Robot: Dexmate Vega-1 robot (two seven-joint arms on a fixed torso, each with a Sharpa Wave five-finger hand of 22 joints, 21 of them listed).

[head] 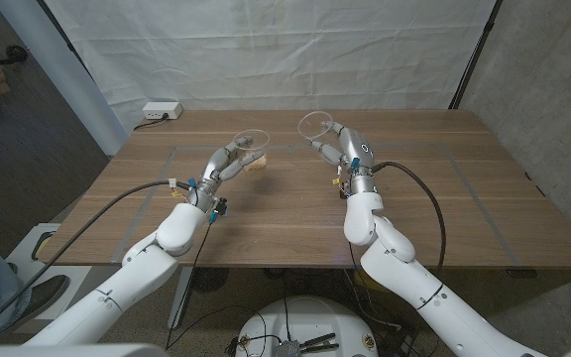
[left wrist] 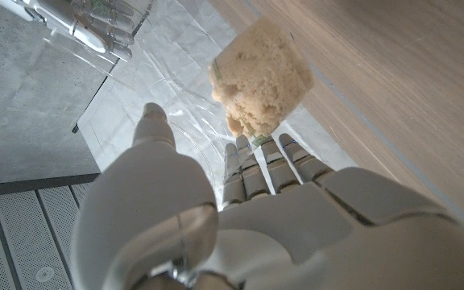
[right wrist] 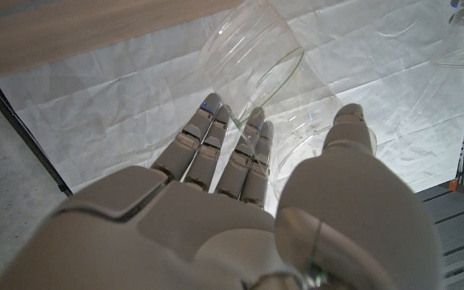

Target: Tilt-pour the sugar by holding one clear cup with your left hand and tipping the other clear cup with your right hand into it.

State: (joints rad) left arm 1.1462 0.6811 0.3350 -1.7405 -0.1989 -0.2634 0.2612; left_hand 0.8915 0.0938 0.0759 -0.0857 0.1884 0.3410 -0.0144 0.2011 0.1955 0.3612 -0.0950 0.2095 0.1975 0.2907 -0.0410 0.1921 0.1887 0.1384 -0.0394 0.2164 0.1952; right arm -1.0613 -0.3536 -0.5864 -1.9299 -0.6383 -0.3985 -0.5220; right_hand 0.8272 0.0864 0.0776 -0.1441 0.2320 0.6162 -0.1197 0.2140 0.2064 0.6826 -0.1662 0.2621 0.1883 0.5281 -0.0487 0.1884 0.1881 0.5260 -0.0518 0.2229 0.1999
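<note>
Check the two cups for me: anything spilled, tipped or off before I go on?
No spill shows on the table. One oddity: the sugar sits in the cup held by the left hand, the receiving side, in a clumped lump. The right hand holds a cup that looks empty.

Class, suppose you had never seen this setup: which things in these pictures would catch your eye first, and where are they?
First the clump of brown sugar in the clear cup that the left hand holds over the wooden table, left of middle. Next the empty clear cup gripped by the right hand, right of middle and apart from the first. Behind both hangs a white sheet.
</note>
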